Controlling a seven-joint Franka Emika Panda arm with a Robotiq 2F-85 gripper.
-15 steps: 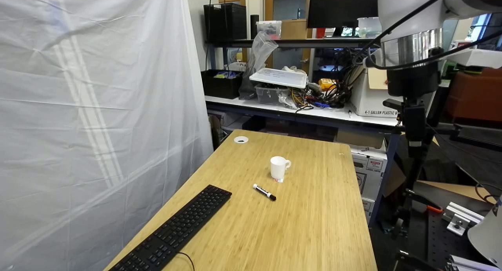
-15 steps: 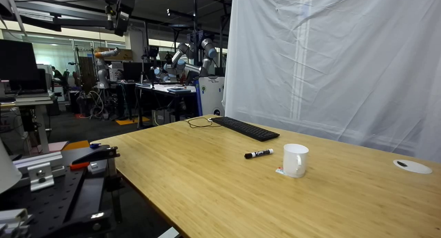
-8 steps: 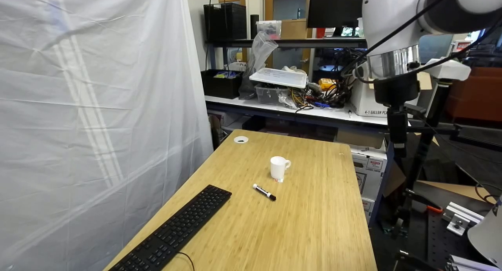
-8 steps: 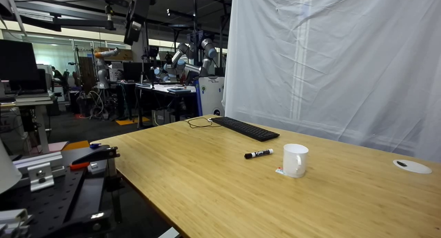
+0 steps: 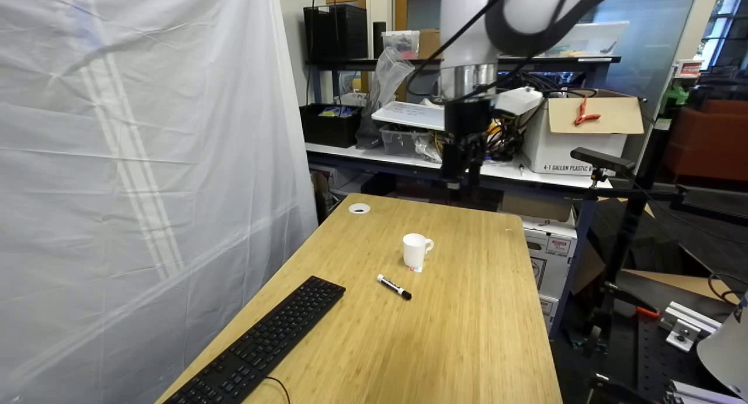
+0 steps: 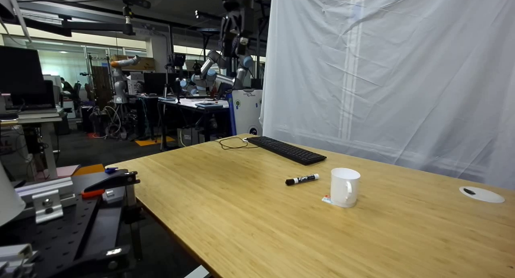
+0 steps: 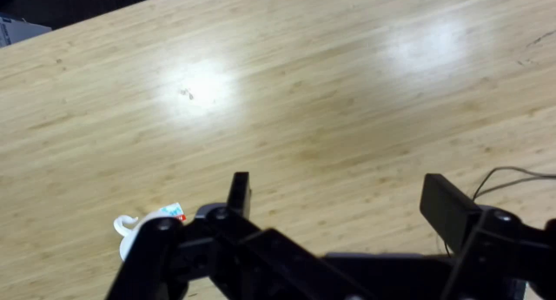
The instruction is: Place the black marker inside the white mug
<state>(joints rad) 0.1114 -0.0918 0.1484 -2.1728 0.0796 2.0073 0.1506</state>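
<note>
White arm (image 5: 466,24), silver band (image 5: 467,81), black cables (image 5: 468,26) — black gripper (image 7: 338,198), shiny screws (image 7: 503,216).

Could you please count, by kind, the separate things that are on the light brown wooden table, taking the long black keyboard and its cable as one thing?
Plain white cylindrical mug: 1
Short black-and-white cylindrical marker: 1
Long black rectangular keyboard: 1
Flat white round piece with a dark patch: 1
Small flat printed piece, white, red and blue: 1
Total: 5
</note>
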